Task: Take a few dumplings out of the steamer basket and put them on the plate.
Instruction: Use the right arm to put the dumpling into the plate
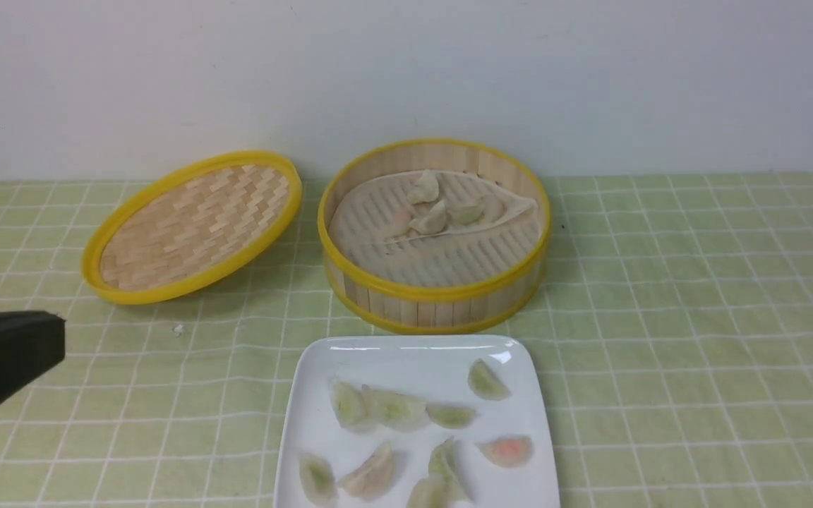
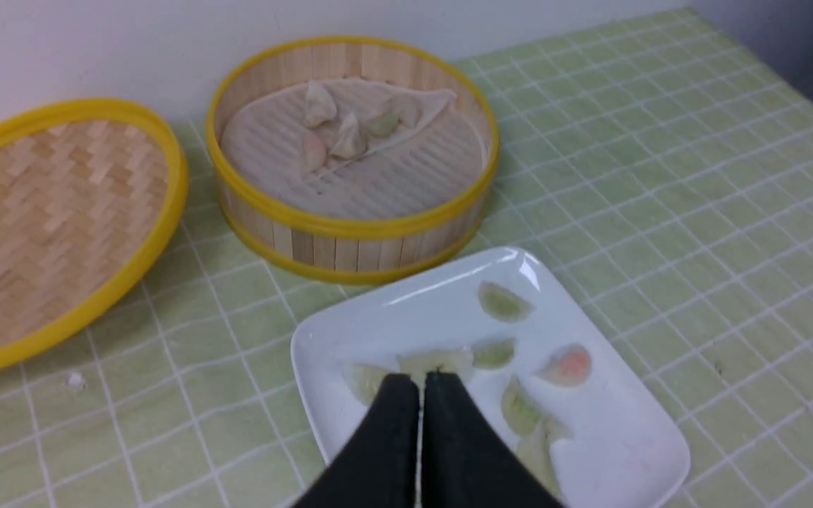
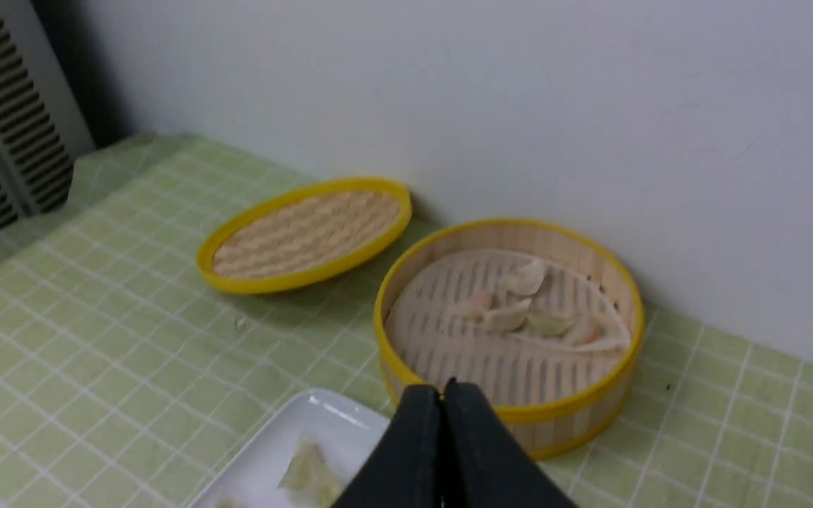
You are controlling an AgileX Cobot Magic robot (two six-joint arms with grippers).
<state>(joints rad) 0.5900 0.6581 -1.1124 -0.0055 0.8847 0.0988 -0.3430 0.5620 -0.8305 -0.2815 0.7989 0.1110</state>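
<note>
The steamer basket [image 1: 435,291] stands at the middle back by the wall, with a few dumplings [image 1: 429,219] on a rumpled pale liner. Just in front of it lies the white plate [image 1: 406,356], carrying several dumplings [image 1: 392,409], mostly green and one pinkish [image 1: 509,450]. My left gripper [image 2: 420,377] is shut and empty, hovering high to the left of the plate; it shows as a dark shape [image 1: 53,339] at the front view's left edge. My right gripper [image 3: 443,388] is shut and empty, short of the basket [image 3: 576,402]. It is out of the front view.
The shallow woven lid [image 1: 191,226] with its yellow rim lies tilted to the left of the basket. A small white crumb [image 1: 178,329] sits on the green checked cloth in front of it. The wall runs close behind the basket and lid.
</note>
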